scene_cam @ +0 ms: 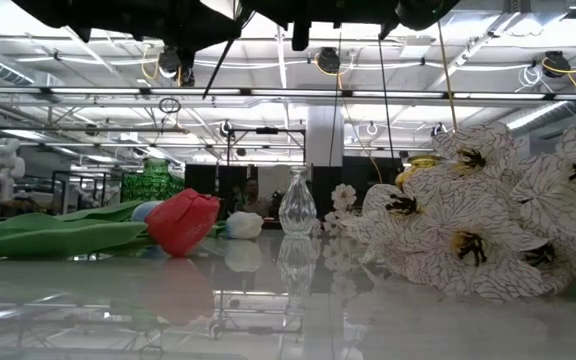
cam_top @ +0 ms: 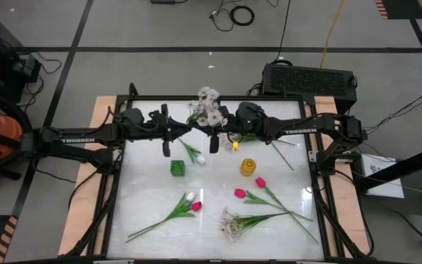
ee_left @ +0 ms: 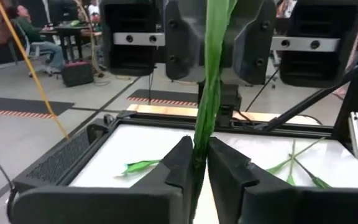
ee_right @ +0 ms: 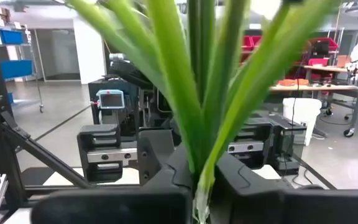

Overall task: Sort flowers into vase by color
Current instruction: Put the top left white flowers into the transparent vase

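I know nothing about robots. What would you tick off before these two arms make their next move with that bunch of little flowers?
1. Right claw shut on the flower spray's stems: ok.
2. Left claw opening to let go of the same stem: ok, the right one holds it.
3. Spray lifted off the table: ok.
4. Glass vase upright: ok.
5. Green vase and yellow vase unblocked from above: ok.
6. Which vase suits this spray: cannot tell.
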Action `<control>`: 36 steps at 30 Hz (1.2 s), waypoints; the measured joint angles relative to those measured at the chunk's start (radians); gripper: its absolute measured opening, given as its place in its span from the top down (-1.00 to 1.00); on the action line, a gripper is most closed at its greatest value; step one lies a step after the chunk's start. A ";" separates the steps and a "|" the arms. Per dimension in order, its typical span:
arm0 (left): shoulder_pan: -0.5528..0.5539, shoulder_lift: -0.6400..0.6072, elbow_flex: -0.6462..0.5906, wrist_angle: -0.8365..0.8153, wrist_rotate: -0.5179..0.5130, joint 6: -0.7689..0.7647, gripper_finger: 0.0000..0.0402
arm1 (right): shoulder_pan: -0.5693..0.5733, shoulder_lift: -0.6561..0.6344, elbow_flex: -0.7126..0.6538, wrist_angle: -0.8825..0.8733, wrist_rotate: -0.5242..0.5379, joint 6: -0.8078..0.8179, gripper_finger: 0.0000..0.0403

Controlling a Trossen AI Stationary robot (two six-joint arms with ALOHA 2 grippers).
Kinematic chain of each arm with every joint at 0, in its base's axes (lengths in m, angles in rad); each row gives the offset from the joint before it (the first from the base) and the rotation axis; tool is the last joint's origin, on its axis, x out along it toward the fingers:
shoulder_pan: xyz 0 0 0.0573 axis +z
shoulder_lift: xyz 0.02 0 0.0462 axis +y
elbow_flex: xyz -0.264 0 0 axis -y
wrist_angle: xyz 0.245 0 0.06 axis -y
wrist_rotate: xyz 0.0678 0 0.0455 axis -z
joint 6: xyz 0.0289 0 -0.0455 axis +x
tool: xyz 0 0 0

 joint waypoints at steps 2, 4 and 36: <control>0.000 0.000 0.000 -0.015 -0.008 0.000 0.65 | 0.000 -0.001 0.000 -0.005 0.000 0.000 0.92; 0.000 0.000 0.000 -0.024 -0.016 -0.019 0.56 | -0.002 -0.013 -0.001 -0.031 0.000 0.000 0.90; -0.020 0.008 0.000 -0.006 -0.153 -0.131 -0.01 | -0.147 -0.499 -0.238 -0.590 -0.001 0.125 0.95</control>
